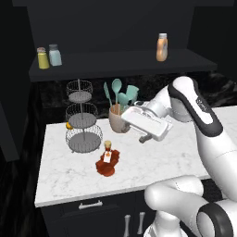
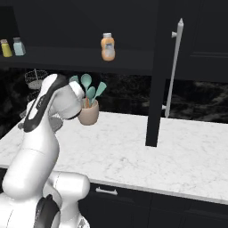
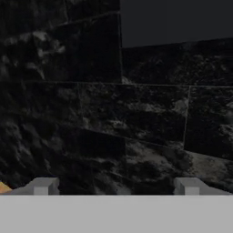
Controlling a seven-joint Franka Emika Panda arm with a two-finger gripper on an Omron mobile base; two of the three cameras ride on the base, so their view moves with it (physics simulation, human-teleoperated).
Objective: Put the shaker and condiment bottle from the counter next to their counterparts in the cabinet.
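Note:
The pale teal shaker (image 1: 55, 54) (image 2: 18, 46) stands on the cabinet shelf (image 1: 120, 65), right beside the yellow shaker (image 1: 43, 59) (image 2: 6, 48). Further right on that shelf stands the slim orange bottle (image 1: 161, 47) (image 2: 107, 46), alone. The dark red condiment bottle (image 1: 107, 159) rests on the counter (image 1: 152, 162) near its front, yellowish cap towards the wall. My gripper (image 3: 116, 187) is open and empty, facing the black backsplash. Its white hand (image 1: 146, 122) hovers above the counter, up and to the right of the red bottle and apart from it.
A beige holder of teal utensils (image 1: 119, 115) (image 2: 88, 112) stands just behind the hand. A three-tier wire basket (image 1: 82, 121) with an orange fruit (image 1: 68, 125) behind its left side stands at the counter's back left. A dark panel (image 2: 156, 89) with a long silver handle (image 2: 176, 67) comes down to the counter on the right.

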